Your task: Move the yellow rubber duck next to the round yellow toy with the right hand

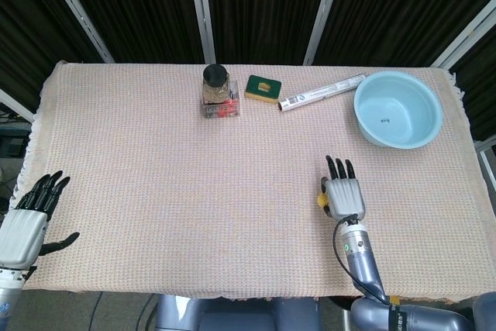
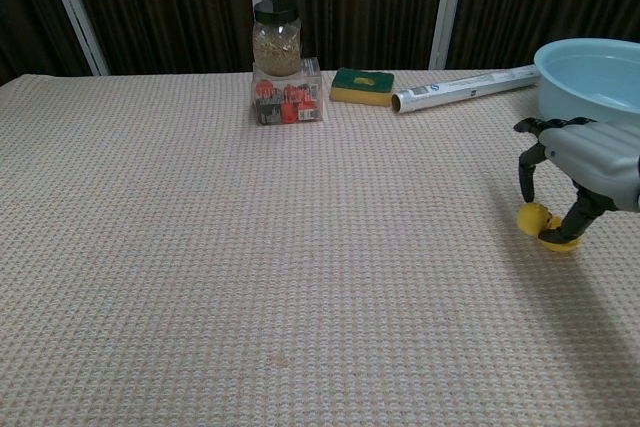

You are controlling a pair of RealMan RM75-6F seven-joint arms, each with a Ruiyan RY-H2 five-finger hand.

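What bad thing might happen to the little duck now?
The right hand has its fingers around the yellow rubber duck, which already touches or nearly touches the round yellow toy. Letting go clumsily might bump that toy away or tip the duck over. Both sit near the right side of the table, so a hard knock might roll one toward the edge. The head view hides the round toy under the hand, so judging contact is tricky.

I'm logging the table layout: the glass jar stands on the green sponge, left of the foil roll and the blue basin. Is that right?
Not quite. The glass jar stands on a clear box of red and orange pieces, not on the green sponge, which lies beside it on the cloth. The chest view shows this. The foil roll and blue basin are as you say.
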